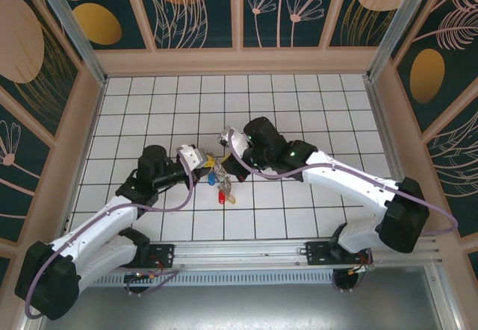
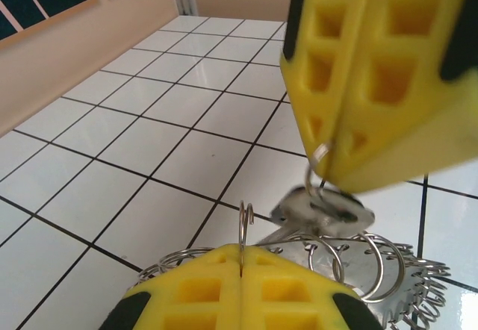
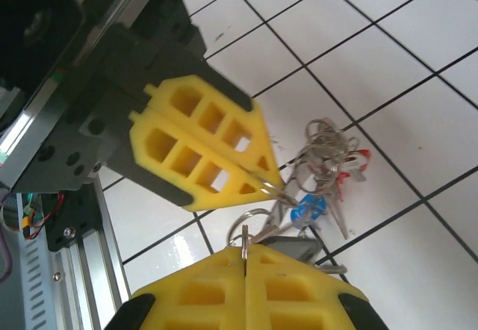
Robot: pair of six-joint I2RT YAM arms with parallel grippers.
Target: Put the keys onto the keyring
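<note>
left gripper (image 2: pixel 241 249): yellow lattice fingers pressed together, with a thin wire loop (image 2: pixel 243 222) nipped upright between the tips. right gripper (image 3: pixel 245 254): same yellow fingers, likewise closed on a wire loop, tips just beside the left gripper's. keys (image 3: pixel 309 212): red and blue heads visible, bunched with the steel loops of the keyring (image 2: pixel 340 254) hanging above the white tiled table (image 1: pixel 299 106), mid-table, under both tips.

We've got both arms reaching in from the worktop's near edge and converging near its centre. Left end effector (image 1: pixel 203 160) points right, fingers pressed together. Right end effector (image 1: pixel 224 136) points left, also clamped closed. Tips sit just apart, well above the worktop.
</note>
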